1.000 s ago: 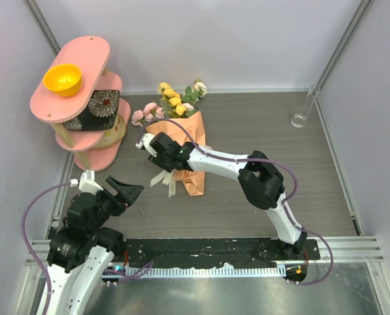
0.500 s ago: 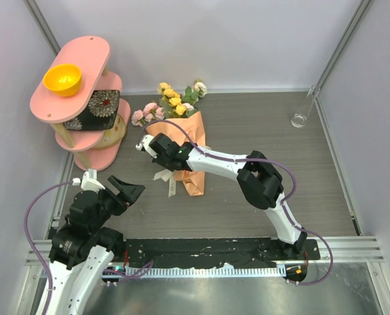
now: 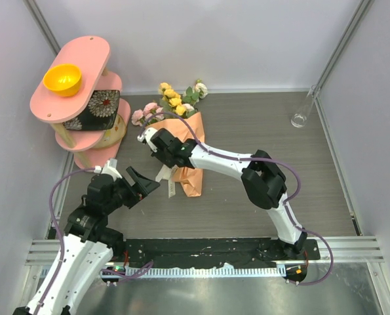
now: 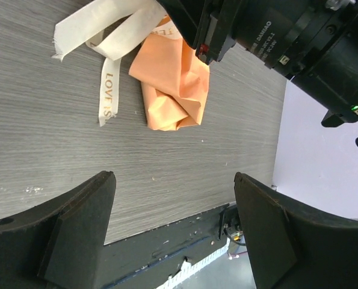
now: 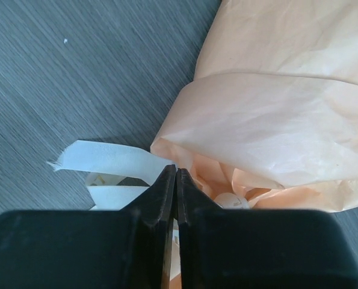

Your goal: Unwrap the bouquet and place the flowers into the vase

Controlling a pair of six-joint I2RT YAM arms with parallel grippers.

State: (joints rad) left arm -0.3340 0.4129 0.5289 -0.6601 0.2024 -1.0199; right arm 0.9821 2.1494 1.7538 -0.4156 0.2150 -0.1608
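The bouquet (image 3: 188, 180) lies flat, its flowers (image 3: 175, 102) at the far end. The right gripper (image 5: 175, 173), jaws pressed together, pinches the cream ribbon (image 5: 106, 159) on the bouquet's left side. The left gripper (image 4: 174, 183) hangs wide open and empty, near-left of the cone's tip

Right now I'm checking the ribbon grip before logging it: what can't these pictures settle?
- Right wrist: whether the cream fabric ribbon is pinched by the shut right gripper; its fingers cover it.
- Top: the flower stems, hidden inside the orange-tan kraft paper cone.
- Top: the slim clear glass vase, too small to tell upright or leaning.
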